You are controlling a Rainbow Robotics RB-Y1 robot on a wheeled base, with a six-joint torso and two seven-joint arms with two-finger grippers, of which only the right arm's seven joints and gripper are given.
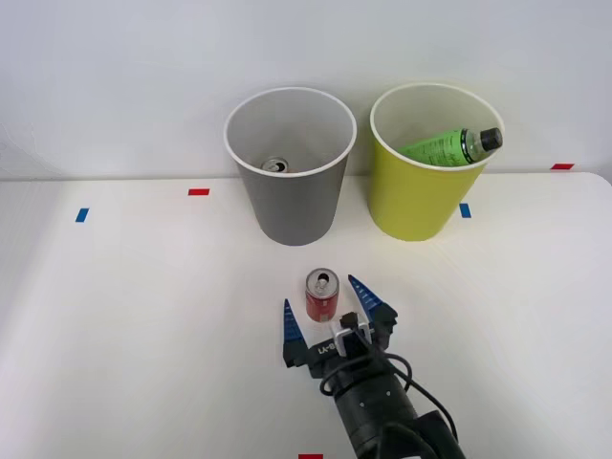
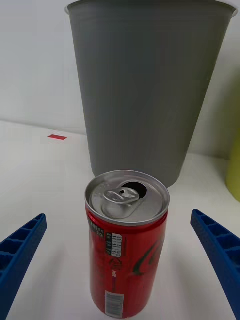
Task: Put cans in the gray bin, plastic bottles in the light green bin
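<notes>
A red can [image 1: 322, 295] [image 2: 127, 240] with a silver top stands upright on the white table, just in front of the gray bin [image 1: 290, 182] [image 2: 145, 95]. My right gripper [image 1: 330, 311] [image 2: 120, 260] is open, one blue finger on each side of the can, not touching it. Another can [image 1: 275, 165] lies at the bottom of the gray bin. To the right of the gray bin stands the light green bin [image 1: 421, 182] [image 2: 234, 170]. A green plastic bottle [image 1: 449, 145] with a black cap lies tilted inside it, cap near the rim.
The white table [image 1: 143, 316] carries small red [image 1: 198, 191] and blue [image 1: 81, 215] tape marks. A white wall rises right behind the bins. Open tabletop lies to both sides of my arm.
</notes>
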